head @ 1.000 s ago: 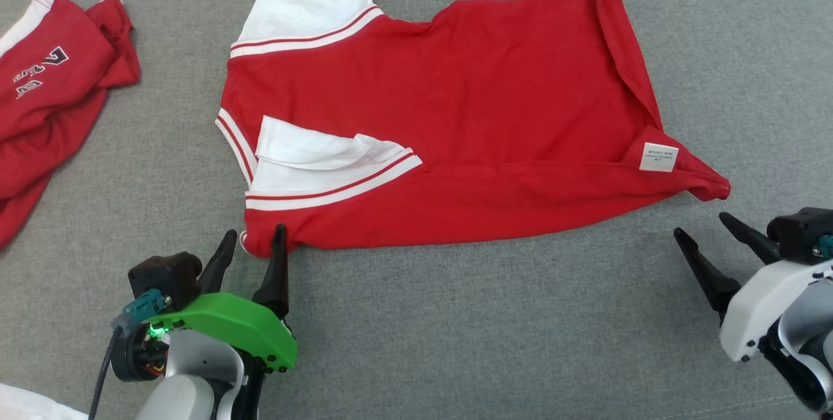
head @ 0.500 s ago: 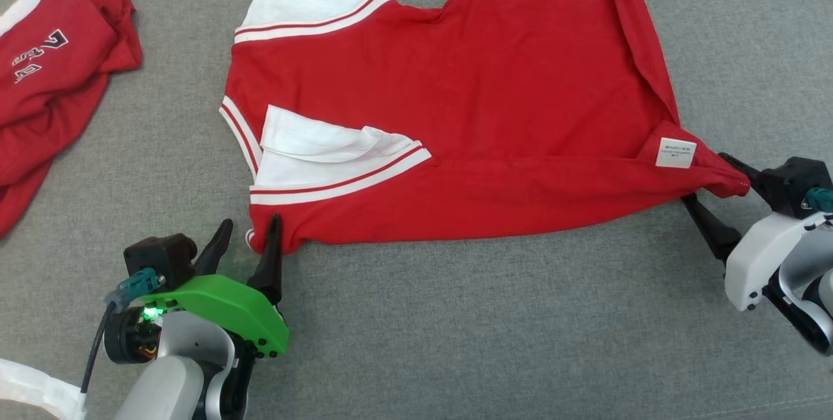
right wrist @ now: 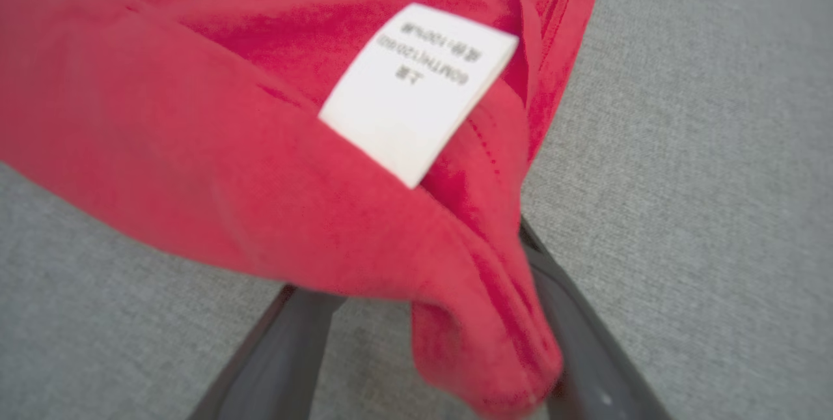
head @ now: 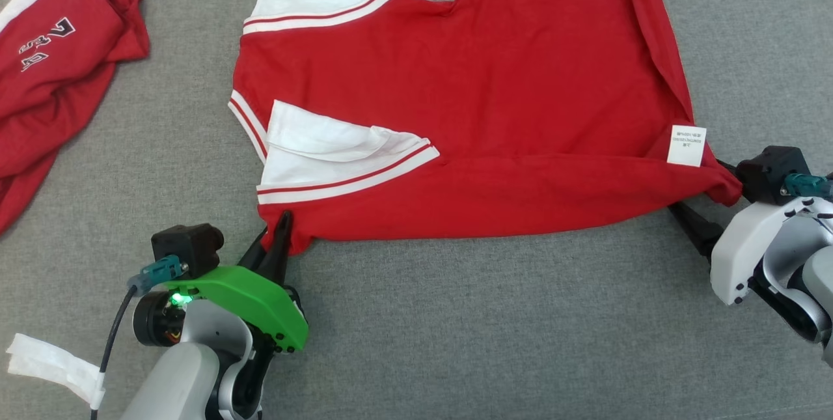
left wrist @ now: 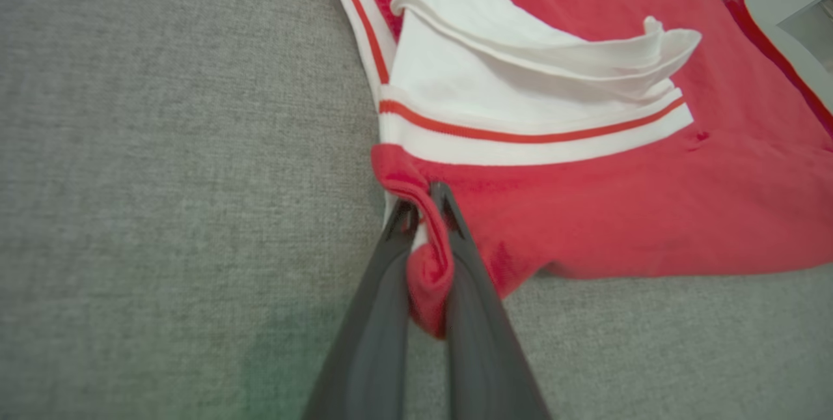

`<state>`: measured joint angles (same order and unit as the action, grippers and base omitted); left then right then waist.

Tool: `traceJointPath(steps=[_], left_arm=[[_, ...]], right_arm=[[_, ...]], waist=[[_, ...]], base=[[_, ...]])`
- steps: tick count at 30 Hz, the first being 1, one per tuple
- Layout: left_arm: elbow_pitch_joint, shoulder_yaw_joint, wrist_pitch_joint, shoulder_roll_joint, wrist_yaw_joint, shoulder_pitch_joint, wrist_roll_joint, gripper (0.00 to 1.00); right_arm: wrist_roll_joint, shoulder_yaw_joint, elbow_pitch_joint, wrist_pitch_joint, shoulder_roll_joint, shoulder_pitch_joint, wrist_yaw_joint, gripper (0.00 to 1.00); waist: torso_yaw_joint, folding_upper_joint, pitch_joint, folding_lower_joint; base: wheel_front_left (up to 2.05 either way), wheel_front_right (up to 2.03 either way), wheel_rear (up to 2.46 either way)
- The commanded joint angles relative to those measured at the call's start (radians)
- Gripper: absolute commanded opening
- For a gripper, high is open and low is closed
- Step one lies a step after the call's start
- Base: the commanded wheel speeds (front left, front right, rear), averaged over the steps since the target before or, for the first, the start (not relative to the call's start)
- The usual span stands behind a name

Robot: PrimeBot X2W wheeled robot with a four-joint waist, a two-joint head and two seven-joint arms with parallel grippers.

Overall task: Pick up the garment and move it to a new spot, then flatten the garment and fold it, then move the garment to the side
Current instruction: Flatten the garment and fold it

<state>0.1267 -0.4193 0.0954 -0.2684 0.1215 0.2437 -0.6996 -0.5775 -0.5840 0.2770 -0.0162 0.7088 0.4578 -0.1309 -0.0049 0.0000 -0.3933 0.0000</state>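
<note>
The garment, red with white striped sleeves, lies spread on the grey cloth surface. My left gripper is shut on its near left corner; in the left wrist view a fold of the red garment is pinched between the fingers of the left gripper. My right gripper stands open at the garment's near right corner, below the white label. In the right wrist view that corner of the garment droops between the spread fingers of the right gripper, hiding their tips.
A second red garment with white lettering lies crumpled at the far left. A white strip hangs by the left arm's cable at the lower left. Bare grey surface runs along the front.
My left gripper has shut on the garment's near left corner. My right gripper moved up and left until its open fingers straddle the right corner. The head camera shifted slightly.
</note>
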Motion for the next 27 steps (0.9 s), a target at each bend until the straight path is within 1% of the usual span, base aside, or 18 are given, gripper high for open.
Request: traceJointPath(steps=[1,2,3,4,5,11,16,21,27], left_arm=[[0.007,0.002,-0.003,-0.002,-0.008,0.013,-0.012,0.00],[0.012,0.003,-0.007,0.001,-0.015,0.015,-0.019,0.00],[0.014,0.007,-0.010,0.003,-0.020,0.016,-0.026,0.00],[0.019,0.012,-0.013,0.004,-0.025,0.017,-0.029,0.00],[0.022,0.013,-0.014,0.002,-0.029,0.016,-0.032,0.00],[0.016,0.024,-0.013,-0.009,-0.048,-0.022,-0.068,0.00],[-0.037,0.025,-0.001,-0.024,-0.049,-0.074,-0.087,0.00],[-0.128,0.021,0.016,-0.046,-0.031,-0.149,-0.097,0.00],[-0.237,0.016,0.032,-0.067,0.002,-0.238,-0.100,0.00]], right_arm=[[-0.027,-0.012,0.003,-0.008,0.009,0.011,0.000,0.41],[-0.046,-0.023,0.000,-0.012,0.018,0.013,0.000,0.26],[-0.064,-0.033,-0.002,-0.020,0.028,0.013,0.000,0.18],[-0.085,-0.047,-0.010,-0.030,0.040,0.011,0.000,0.02],[-0.103,-0.058,-0.016,-0.038,0.050,0.008,0.000,0.00],[-0.205,-0.113,-0.076,-0.075,0.142,-0.013,0.000,0.00],[-0.298,-0.157,-0.128,-0.111,0.225,-0.033,0.000,0.00],[-0.435,-0.167,-0.171,-0.157,0.292,-0.072,0.000,0.00],[-0.535,-0.147,-0.240,-0.174,0.374,-0.138,0.000,0.00]], waist=[[0.004,0.0000,0.001,0.0000],[0.006,0.0000,0.003,0.0000],[0.007,0.0000,0.005,0.0000],[0.007,0.0000,0.008,0.0000],[0.007,0.0000,0.012,0.0000],[-0.002,0.0000,0.046,0.0000],[-0.010,0.0000,0.076,0.0000],[-0.009,0.0000,0.109,0.0000],[-0.007,0.0000,0.131,0.0000]], base=[[0.00,0.00,0.00],[0.00,0.00,0.00],[0.00,0.00,0.00],[0.00,0.00,0.00],[0.00,0.00,0.00],[0.00,0.00,0.00],[0.00,0.00,0.00],[0.00,0.00,0.00],[0.00,0.00,0.00]])
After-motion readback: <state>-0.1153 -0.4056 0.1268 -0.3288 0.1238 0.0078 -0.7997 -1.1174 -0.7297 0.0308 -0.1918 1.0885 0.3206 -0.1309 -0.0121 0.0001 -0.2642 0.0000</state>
